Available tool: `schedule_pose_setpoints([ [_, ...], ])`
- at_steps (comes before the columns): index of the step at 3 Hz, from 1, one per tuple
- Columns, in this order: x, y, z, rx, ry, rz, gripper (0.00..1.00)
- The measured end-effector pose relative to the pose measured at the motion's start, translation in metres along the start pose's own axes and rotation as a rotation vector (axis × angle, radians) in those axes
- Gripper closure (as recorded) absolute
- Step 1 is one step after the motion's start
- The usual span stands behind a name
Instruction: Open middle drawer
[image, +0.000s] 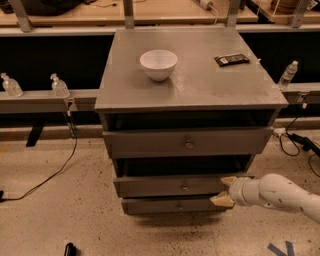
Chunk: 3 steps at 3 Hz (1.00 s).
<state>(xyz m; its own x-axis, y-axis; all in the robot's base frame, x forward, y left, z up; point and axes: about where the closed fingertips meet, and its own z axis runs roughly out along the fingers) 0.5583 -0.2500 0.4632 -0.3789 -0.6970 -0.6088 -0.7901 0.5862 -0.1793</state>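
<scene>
The grey cabinet (192, 75) has three drawers stacked in its front. The middle drawer (170, 186), a long flat front with a small round knob (185, 187), stands slightly pulled out, with a dark gap above it. My gripper (225, 191) comes in from the right on a white arm (280, 196). It sits at the right end of the middle drawer's front. One tan fingertip (229, 180) is at the front's top edge and the other is at its bottom edge, straddling it.
The top drawer (187, 142) is also partly out, and the bottom drawer (172, 205) is below. On the cabinet top are a white bowl (158, 64) and a dark flat packet (231, 60). Bottles (59, 86) stand on the rail behind, and cables (45, 177) lie on the floor.
</scene>
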Motion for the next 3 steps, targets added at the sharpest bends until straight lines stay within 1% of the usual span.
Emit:
schedule_pose_setpoints([
  [1,-0.007,0.009,-0.011,0.008,-0.004,-0.004,0.4],
  [2,-0.009,-0.006,-0.009,0.03,0.013,-0.047,0.4],
  [3,-0.012,-0.023,0.01,0.005,0.011,-0.1,0.39],
])
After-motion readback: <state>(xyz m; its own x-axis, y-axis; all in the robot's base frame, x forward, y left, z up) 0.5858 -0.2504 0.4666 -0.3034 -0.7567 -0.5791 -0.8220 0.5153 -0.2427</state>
